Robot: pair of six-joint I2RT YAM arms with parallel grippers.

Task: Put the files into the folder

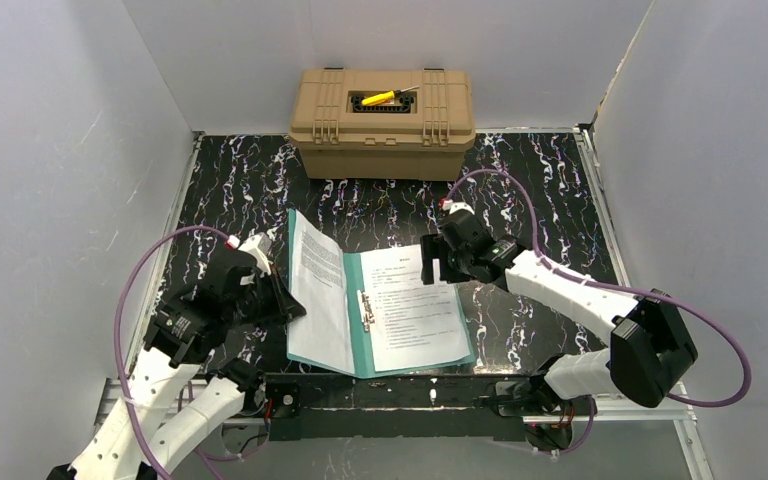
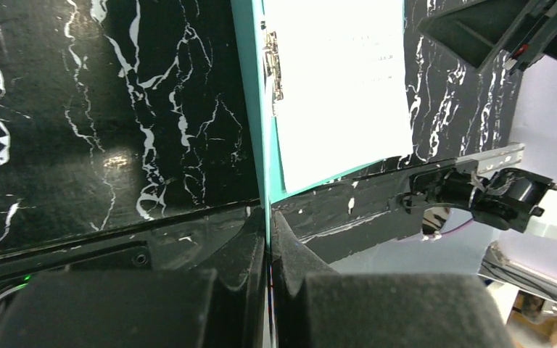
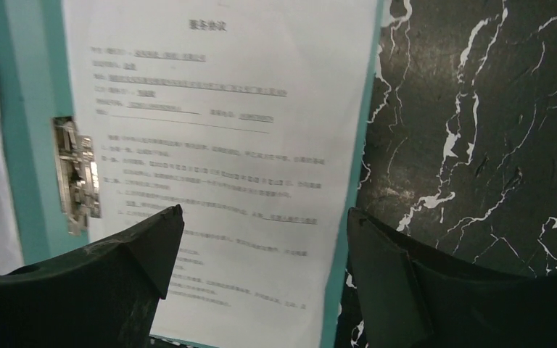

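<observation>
White paper, thin and matte, carries small black lines of print. The first sheet (image 3: 225, 145) lies flat on the right leaf of the open folder (image 1: 352, 320), square with the leaf, a narrow teal margin showing along its sides. The second sheet (image 1: 315, 285) rests against the folder's left leaf, which stands tilted up off the table. The folder is smooth and teal, thin as card. A bright metal clip (image 3: 80, 177) runs along the inside near the spine, just beside the first sheet's left edge.

The left gripper (image 2: 267, 217) is clamped on the edge of the raised leaf. From its wrist camera the leaf shows edge-on as a thin teal line squeezed between two black fingers. Whether the second sheet is pinched along with it cannot be told. The right gripper (image 3: 265, 214) hangs over the first sheet, its wedge-shaped black fingers spread wide with nothing between them.

The folder sits near the front middle of the table (image 1: 550, 190), a glossy black surface veined with white like marble. At the back edge stands a tan, ribbed hard-plastic case (image 1: 382, 130), lid down, with a yellow tool (image 1: 378, 98) lying in the lid's recess. Plain pale grey walls (image 1: 60, 150) close the space on three sides. Purple cables (image 1: 135, 290) loop out from both arms.
</observation>
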